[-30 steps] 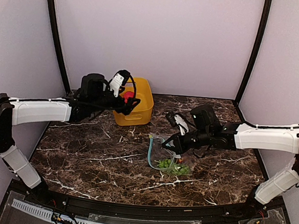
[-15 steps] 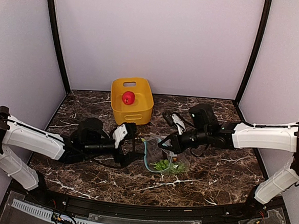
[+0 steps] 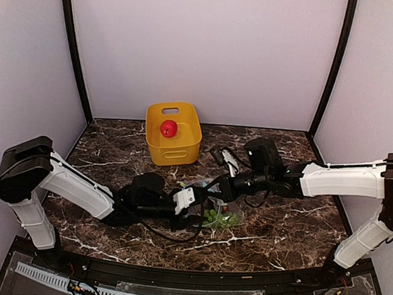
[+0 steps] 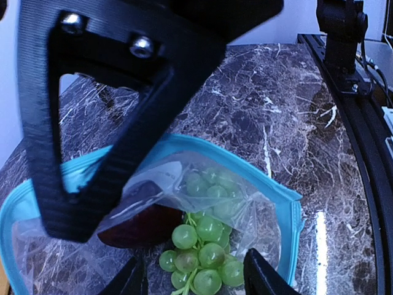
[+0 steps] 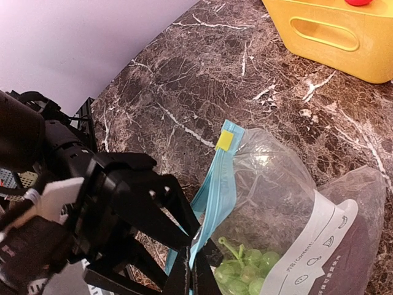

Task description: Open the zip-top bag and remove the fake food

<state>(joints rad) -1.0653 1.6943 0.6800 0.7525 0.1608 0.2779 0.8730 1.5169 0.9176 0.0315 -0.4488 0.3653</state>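
Crinkly clear plastic bag [image 5: 270,178], glossy marble table [image 5: 184,80].

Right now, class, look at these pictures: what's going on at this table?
The right gripper pinches the teal zip edge of the zip-top bag, holding its mouth open. The left gripper reaches into the opening, jaws apart on either side of the green grapes. The dark purple fruit lies in the bag beside them. The red fruit already sits in the yellow bin.
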